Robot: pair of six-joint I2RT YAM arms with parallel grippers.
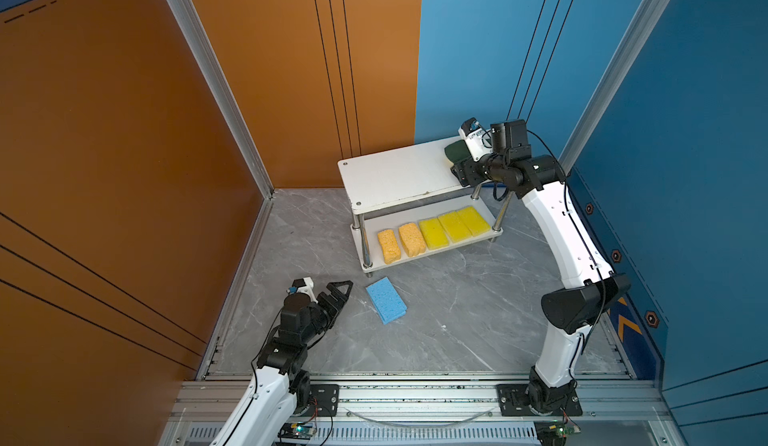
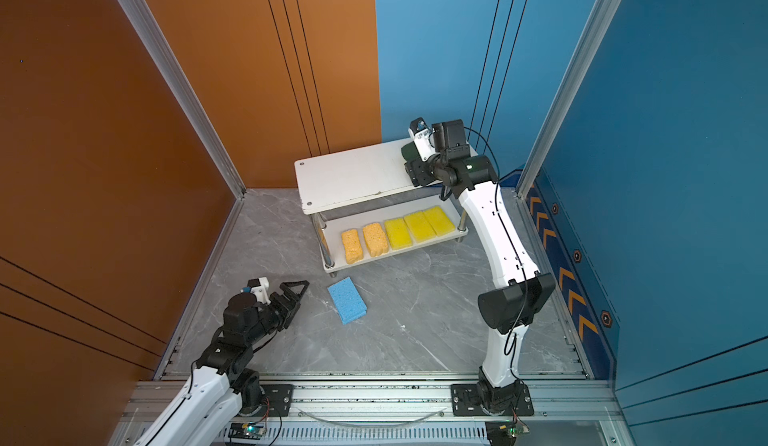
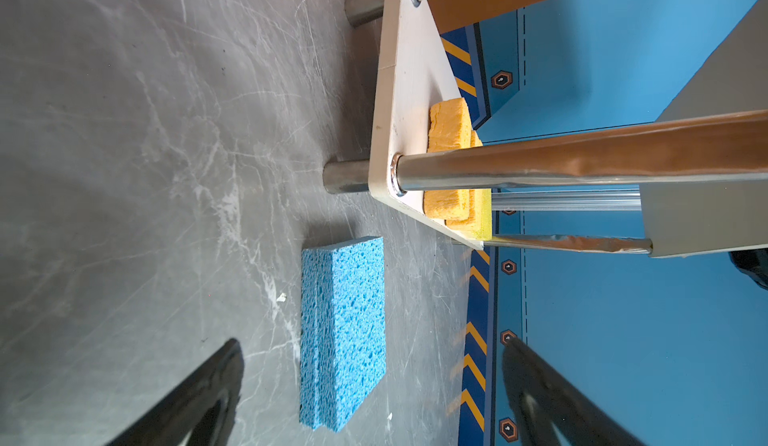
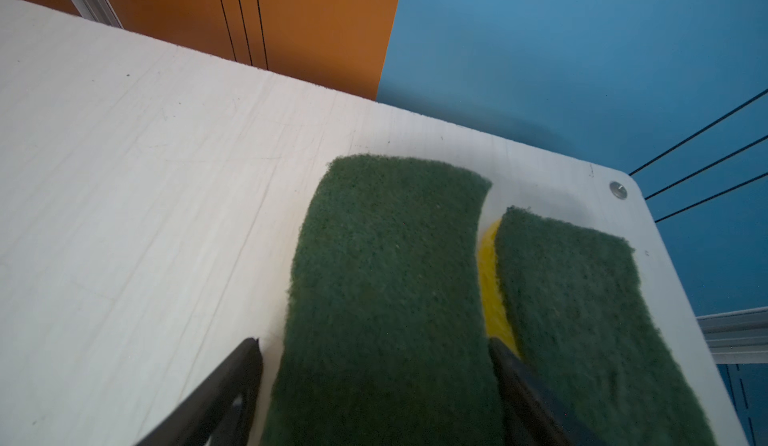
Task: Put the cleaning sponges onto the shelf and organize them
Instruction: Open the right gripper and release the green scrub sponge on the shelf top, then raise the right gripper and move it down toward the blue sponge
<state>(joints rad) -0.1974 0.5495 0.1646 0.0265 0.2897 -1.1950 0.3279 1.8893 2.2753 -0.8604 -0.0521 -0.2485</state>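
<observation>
Green scouring pads mark the step in hand, judged to be the setting-down of a sponge on the shelf's upper board.

Top views: in both, the shelf (image 1: 395,174) stands at the far side of the grey counter (image 1: 457,311). Its lower board carries a row of two orange sponges (image 1: 389,246) and three yellow sponges (image 1: 453,225). The right arm reaches to the far right corner of the upper board. Only a dark green edge shows past the wrist there, and the jaws cannot be read. The blue sponges (image 2: 347,300) lie on the counter just near of the shelf's near left foot. The left gripper (image 2: 297,294) sits just left of them, apart.

Left wrist view: the blue sponges prove to be two, stacked. The left gripper's jaws are spread wide, empty and aimed at the stack.

Right wrist view: this shows what the top views hide. The right gripper (image 4: 374,342) straddles a green-topped sponge (image 4: 386,277) lying flat on the board. Its jaws are parted, with a strip of white board showing between one jaw and the sponge, so the grip is judged released. A second green-topped sponge (image 4: 582,306) lies just beside it, nearer the corner.

Next move, as judged: the right gripper must withdraw without dragging either sponge. The blue stack then needs grasping and a place on the bare left part of the upper board.
</observation>
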